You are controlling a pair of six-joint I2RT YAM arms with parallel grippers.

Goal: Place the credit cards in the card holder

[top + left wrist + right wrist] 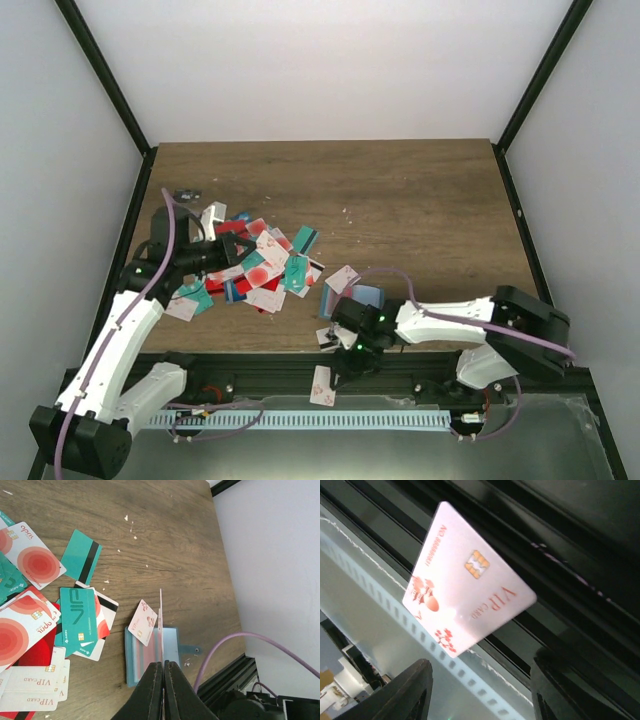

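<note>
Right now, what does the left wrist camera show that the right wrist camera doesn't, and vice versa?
Only the left wrist: the open card holder on the table, a white card overlapping its corner, the card pile, and an edge-on card pinched in the shut left jaws. Only the right wrist: a white VIP card lying across a black rail, ahead of the open right jaws. Both: apparently that black rail, along the table's near edge.

A loose heap of credit cards (262,262) sprawls over the brown wooden table (420,200) toward its left edge. The teal card holder (366,297) lies flat by the near edge, about midway along.
</note>
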